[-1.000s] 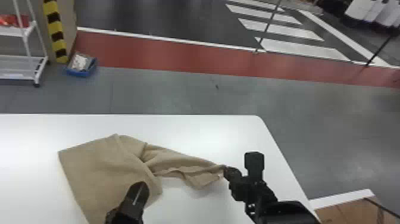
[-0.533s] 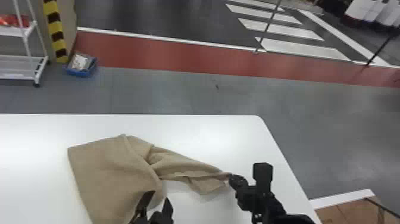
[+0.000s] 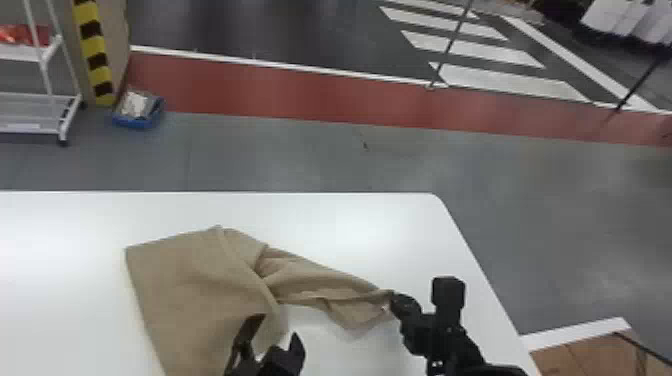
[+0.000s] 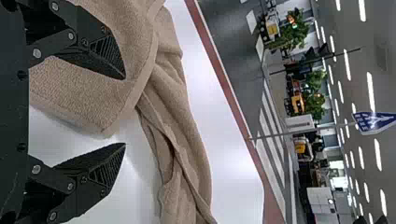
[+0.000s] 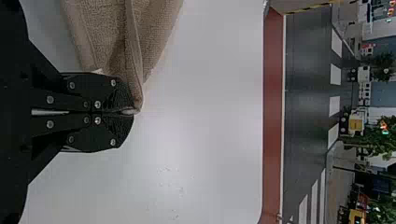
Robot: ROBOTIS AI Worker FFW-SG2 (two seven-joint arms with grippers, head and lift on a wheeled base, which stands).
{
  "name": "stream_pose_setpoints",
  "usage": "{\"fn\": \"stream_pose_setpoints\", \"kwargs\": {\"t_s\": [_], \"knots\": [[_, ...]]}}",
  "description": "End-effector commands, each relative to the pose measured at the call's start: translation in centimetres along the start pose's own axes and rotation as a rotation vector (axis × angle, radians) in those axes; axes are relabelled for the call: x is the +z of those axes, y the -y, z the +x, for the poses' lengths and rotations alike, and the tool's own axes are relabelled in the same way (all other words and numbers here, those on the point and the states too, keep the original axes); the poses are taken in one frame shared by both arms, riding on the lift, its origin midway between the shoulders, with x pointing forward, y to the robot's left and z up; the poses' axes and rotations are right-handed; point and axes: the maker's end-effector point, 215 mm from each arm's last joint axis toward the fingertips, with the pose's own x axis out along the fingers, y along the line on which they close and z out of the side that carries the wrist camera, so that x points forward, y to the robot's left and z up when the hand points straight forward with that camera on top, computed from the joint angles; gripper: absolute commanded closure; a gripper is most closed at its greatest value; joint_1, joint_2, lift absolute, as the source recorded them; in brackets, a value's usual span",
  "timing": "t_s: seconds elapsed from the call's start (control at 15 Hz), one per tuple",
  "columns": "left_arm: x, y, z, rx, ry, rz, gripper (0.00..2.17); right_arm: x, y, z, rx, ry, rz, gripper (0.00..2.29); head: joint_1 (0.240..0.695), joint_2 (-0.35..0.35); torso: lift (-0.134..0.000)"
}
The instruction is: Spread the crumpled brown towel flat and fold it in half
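Brown towel [image 3: 185,285] — corner in right gripper [image 3: 395,302]

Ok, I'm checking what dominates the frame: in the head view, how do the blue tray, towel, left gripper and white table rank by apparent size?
1. White table
2. Towel
Left gripper and blue tray: both smaller; order unsure, as the gripper is nearer the camera.

Table [image 3: 370,225], one: white, smooth top; straight far edge, rounded far right corner, right edge running toward the viewer. It carries one brown towel [image 3: 185,290], partly spread, with a broad, fairly smooth panel on the left. From this a narrower, creased and bunched length runs right, toward the table's right edge. Also present: a scatter of tiny pale specks [image 5: 180,190], too small to identify.
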Motion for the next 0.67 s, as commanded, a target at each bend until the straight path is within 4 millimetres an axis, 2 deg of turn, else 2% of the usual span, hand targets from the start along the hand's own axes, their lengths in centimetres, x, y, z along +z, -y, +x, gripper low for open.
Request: {"fn": "stream_pose_setpoints", "kwargs": {"t_s": [0.0, 0.07, 0.2, 0.33, 0.47, 0.6], "knots": [[0.2, 1.2, -0.2, -0.031, -0.002, -0.023, 0.45, 0.3, -0.6, 0.3, 0.011, 0.003, 0.009, 1.26, 0.695, -0.35, 0.0], [0.6, 2.1, -0.3, -0.052, 0.009, -0.026, 0.45, 0.1, -0.7, 0.8, 0.013, -0.002, 0.017, 1.26, 0.695, -0.35, 0.0], [3.2, 3.1, 0.0, -0.084, 0.079, -0.062, 0.46, 0.3, -1.5, 1.3, 0.026, 0.009, 0.021, 1.26, 0.695, -0.35, 0.0], [2.7, 3.9, 1.0, -0.089, 0.062, -0.042, 0.46, 0.3, -2.3, 1.5, 0.037, 0.009, 0.022, 1.26, 0.695, -0.35, 0.0], [2.2, 3.6, 1.8, -0.086, 0.047, -0.032, 0.6, 0.3, -2.5, 1.5, 0.04, 0.009, 0.024, 1.26, 0.695, -0.35, 0.0], [1.2, 3.2, 2.4, -0.078, 0.027, -0.018, 0.6, 0.3, -2.9, 1.5, 0.043, 0.012, 0.026, 1.26, 0.695, -0.35, 0.0]]}}
